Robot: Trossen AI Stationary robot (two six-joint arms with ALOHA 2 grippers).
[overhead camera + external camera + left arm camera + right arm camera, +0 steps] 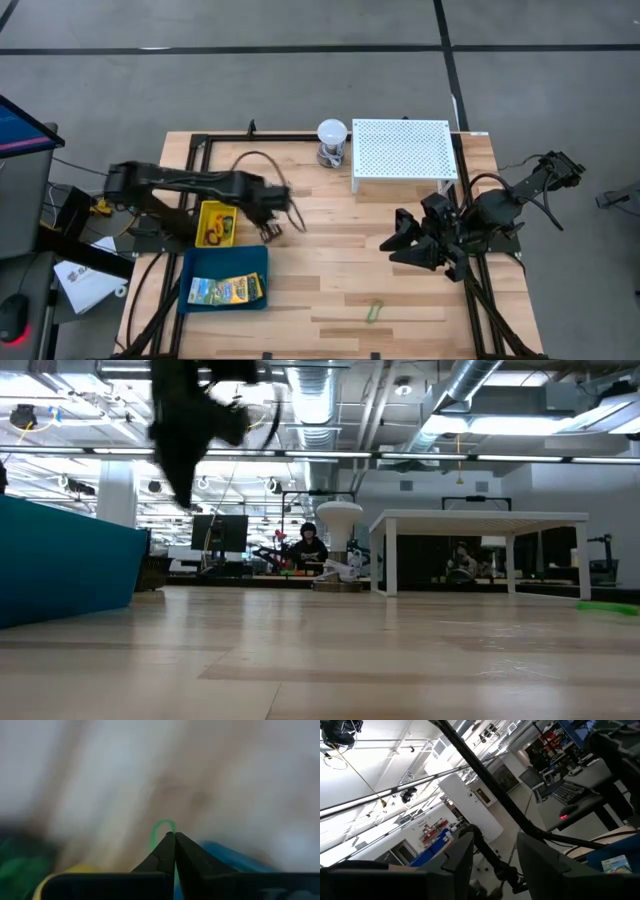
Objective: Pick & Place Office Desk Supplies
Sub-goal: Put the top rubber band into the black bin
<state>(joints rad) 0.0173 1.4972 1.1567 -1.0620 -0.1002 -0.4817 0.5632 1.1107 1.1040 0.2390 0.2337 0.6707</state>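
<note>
My left gripper (270, 230) hangs above the table just right of the yellow bin (203, 212) and past the far right corner of the blue tray (190, 265). It is shut, and a thin green loop (163, 826) shows at its tips. In the low view it is high up (185, 485). Flat green-yellow packets (227, 290) lie in the tray. Another green loop (374, 312) lies flat on the wood near the front edge. My right gripper (402, 240) waits open at the right, lifted and pointing into the room (492, 857). My left gripper pinches the green loop between its two fingertips (170, 842), and a small arc of the loop (156, 832) stands out beyond them. The fingers point nearly straight down. The loop is lifted clear of the table.
A white perforated stand (403, 150) and a white ball-topped object (331, 135) stand at the far edge. The yellow bin holds a few small pieces (215, 230). Bare wood lies between the tray and my right arm.
</note>
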